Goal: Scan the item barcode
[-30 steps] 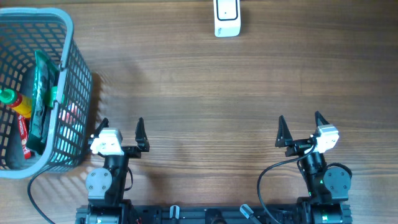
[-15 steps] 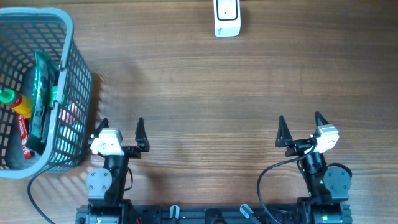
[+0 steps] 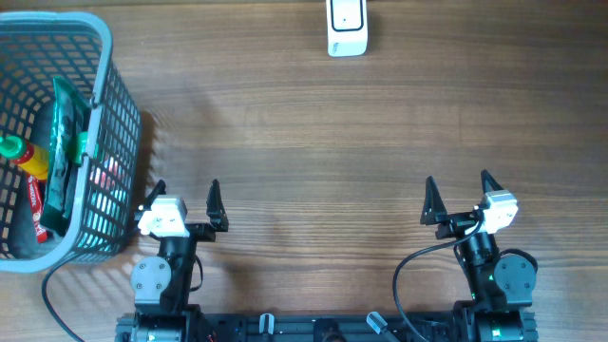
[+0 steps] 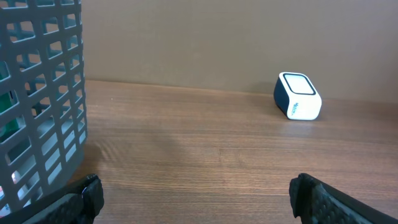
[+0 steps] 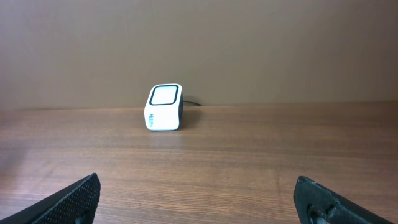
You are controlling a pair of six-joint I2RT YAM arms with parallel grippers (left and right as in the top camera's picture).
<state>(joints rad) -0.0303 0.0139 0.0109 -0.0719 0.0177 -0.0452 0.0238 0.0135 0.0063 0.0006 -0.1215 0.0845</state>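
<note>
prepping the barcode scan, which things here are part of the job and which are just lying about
Job: scanner; green packet and bottle in the basket, either may be the item; left gripper, right gripper, both open.
Just there: the basket itself, the table.

Both arms sit folded back at the near edge, left gripper [image 3: 186,189] and right gripper [image 3: 457,185] spread wide, empty.

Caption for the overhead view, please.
Overhead: left gripper and right gripper open and empty; stocked grey basket beside the left one, white scanner across the table.
</note>
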